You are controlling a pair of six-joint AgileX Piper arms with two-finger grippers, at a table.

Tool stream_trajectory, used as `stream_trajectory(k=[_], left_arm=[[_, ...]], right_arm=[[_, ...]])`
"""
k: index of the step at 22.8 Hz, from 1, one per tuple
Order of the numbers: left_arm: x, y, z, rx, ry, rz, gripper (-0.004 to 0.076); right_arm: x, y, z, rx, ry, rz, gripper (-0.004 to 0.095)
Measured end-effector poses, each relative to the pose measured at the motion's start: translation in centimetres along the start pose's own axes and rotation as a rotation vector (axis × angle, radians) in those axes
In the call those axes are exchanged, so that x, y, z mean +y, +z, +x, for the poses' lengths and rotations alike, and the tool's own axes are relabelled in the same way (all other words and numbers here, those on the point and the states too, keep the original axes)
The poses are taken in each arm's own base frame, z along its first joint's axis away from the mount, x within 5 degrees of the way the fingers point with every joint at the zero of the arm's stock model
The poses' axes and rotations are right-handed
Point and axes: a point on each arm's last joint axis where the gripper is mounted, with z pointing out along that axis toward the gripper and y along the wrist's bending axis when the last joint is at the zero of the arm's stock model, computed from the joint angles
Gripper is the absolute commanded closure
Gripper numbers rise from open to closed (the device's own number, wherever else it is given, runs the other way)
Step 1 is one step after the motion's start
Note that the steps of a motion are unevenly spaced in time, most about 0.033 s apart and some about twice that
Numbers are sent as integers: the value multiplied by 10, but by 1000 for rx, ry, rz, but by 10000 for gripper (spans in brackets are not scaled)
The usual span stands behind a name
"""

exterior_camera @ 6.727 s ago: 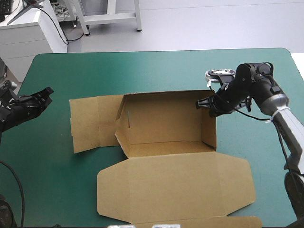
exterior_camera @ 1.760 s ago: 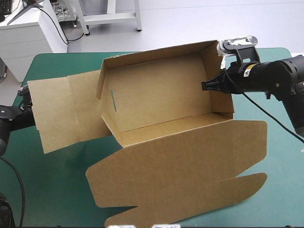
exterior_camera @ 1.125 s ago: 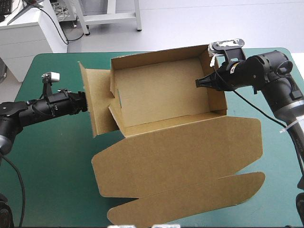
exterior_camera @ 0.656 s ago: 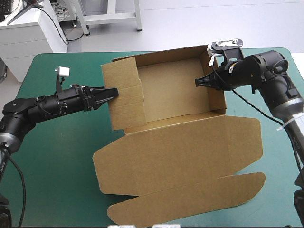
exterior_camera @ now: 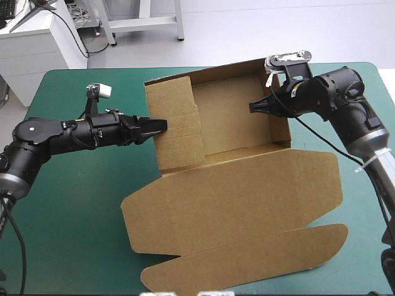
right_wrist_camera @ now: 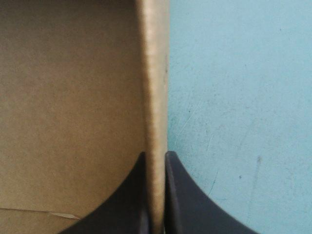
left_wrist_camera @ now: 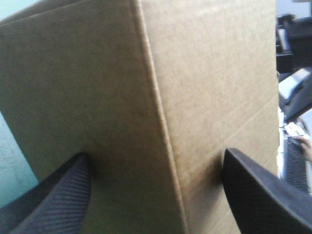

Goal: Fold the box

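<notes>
The teal-green surface (exterior_camera: 74, 203) fills the high view, and the brown box (exterior_camera: 247, 179) takes up its centre and lower centre. The lid (exterior_camera: 234, 209) lies spread open toward the bottom of the frame. The tray (exterior_camera: 234, 117) stands above it at upper centre, its long axis running left to right across the frame. At the tray's left end a tall flap (exterior_camera: 176, 129) stands up and leans in over the opening. At the right end is a raised wall (exterior_camera: 279, 108). The two arms meet the box along that same left-to-right line, one at each end. The left pincer (exterior_camera: 159, 126) comes in from centre left, its tips against the outer face of the flap. In its wrist view the black fingers (left_wrist_camera: 63, 195) stand well apart with nothing gripped. The creased board fills the space between and ahead of them. The right pincer (exterior_camera: 252, 107), at upper right, is all but closed on the top edge of the wall. In its wrist view the board's edge runs straight out from between the fingers (right_wrist_camera: 180, 195). The flap lies directly ahead of the left pincer, toward frame right, so the left arm is the nearer one for tucking it. A push along the tray's long axis would probably drive it in, with the right pincer's hold bracing the far end.
</notes>
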Motion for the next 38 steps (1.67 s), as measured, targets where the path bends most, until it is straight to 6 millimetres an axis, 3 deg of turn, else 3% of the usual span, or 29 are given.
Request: stream_trajectory(k=[4, 10, 22, 31, 38], left_arm=[[-30, 1, 1, 13, -25, -214, 195], [-50, 16, 16, 112, -42, -384, 195], [-56, 22, 15, 32, -53, -506, 195], [-40, 35, 9, 13, -21, -593, 225], [-58, 22, -18, -58, 38, -594, 265]], right_arm=[[17, -1, -1, -40, -13, 36, 919], [26, -2, -1, -59, -18, 43, 919], [29, -1, -2, -76, 31, 24, 919], [32, -1, -2, -77, 59, -4, 919], [32, -1, -3, -89, 67, -6, 919]])
